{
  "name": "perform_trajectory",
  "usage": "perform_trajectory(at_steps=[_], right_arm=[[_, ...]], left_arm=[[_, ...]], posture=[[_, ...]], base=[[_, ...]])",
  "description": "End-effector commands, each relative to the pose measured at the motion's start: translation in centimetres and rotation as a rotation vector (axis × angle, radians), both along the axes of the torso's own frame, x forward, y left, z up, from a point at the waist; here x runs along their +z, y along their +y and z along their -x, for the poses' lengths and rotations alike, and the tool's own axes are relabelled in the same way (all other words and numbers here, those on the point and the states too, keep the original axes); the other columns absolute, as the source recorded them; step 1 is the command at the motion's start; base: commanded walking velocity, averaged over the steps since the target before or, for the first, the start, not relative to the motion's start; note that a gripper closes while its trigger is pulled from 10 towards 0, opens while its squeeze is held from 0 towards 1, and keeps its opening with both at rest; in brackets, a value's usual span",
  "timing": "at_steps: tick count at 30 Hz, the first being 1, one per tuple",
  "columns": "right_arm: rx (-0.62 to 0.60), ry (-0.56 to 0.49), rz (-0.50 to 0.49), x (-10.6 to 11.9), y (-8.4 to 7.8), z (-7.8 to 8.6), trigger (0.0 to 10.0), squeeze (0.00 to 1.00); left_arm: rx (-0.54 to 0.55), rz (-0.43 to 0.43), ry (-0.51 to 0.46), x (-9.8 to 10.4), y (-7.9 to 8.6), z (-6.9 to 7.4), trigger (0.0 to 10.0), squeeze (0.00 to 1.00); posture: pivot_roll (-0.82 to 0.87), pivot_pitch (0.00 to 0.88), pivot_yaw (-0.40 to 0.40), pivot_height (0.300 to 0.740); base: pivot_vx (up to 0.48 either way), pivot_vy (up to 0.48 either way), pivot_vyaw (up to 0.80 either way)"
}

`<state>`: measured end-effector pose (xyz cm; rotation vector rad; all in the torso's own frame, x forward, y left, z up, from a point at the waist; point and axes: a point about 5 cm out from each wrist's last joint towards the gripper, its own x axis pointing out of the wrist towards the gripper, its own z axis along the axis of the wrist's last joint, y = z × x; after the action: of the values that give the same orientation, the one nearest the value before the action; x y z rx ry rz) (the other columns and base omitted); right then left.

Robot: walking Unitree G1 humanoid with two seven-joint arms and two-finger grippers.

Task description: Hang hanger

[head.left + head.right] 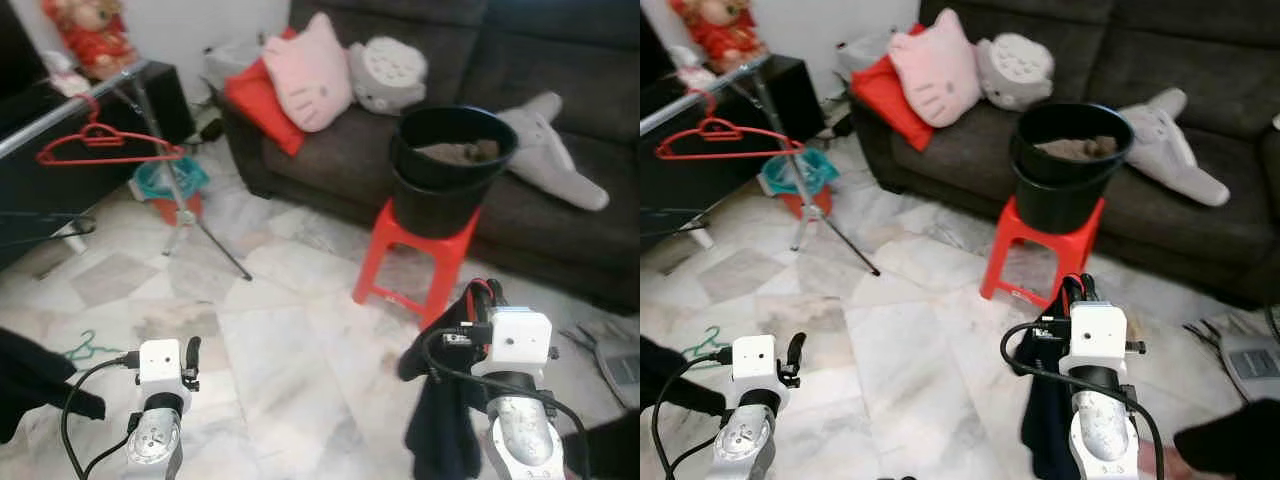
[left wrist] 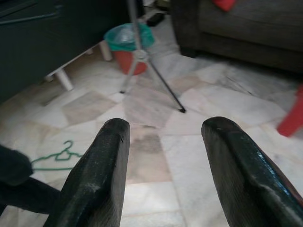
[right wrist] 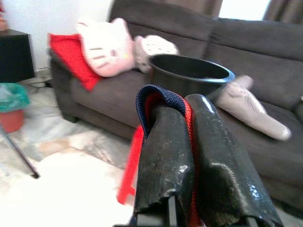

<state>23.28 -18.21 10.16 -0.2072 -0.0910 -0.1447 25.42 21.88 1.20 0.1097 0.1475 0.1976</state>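
Observation:
My right gripper (image 3: 182,106) is shut on a dark navy garment (image 1: 440,420). The garment's collar (image 3: 156,93) loops over the fingertips, and the cloth hangs down beside my right arm near the red stool. My left gripper (image 2: 163,127) is held low over the marble floor, open with nothing between its fingers. The clothes rack's metal rail (image 1: 70,105) stands at the far left with a red hanger (image 1: 100,142) hooked on it. A green hanger (image 1: 88,347) lies on the floor.
A red stool (image 1: 410,250) with stacked black buckets (image 1: 450,160) stands ahead on the right, in front of a dark sofa (image 1: 580,230) with cushions. The rack's tripod leg (image 1: 205,240) slants across the floor by a teal bin (image 1: 170,180). Dark cloth (image 1: 30,380) lies lower left.

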Motion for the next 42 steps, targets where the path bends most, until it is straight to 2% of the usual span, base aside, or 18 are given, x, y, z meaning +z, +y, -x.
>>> perform_trajectory(at_steps=[1,22,35,42], right_arm=[[0.018,-0.061,0.006,1.5,0.4,-0.4,10.0,0.0],[0.051,-0.05,0.009,1.7,0.7,-1.4,10.0,0.0],[0.081,-0.066,0.014,2.4,0.7,-2.6,10.0,0.0],[0.103,-0.058,0.008,2.3,0.8,-2.9,10.0,0.0]], left_arm=[[0.006,0.0,0.009,0.0,0.3,0.0,10.0,0.0],[0.013,0.005,-0.013,0.8,-0.3,-0.9,10.0,0.0],[0.015,0.007,-0.032,1.2,-0.5,-1.1,10.0,0.0],[-0.004,0.014,-0.031,1.0,-1.3,-0.7,10.0,0.0]], posture=[[0.0,0.02,0.039,0.74],[0.0,0.056,0.022,0.74],[-0.01,0.07,0.009,0.74],[-0.01,0.065,-0.004,0.74]], base=[[0.0,0.0,0.8],[0.0,0.0,0.8],[0.0,0.0,0.8],[0.0,0.0,0.78]])
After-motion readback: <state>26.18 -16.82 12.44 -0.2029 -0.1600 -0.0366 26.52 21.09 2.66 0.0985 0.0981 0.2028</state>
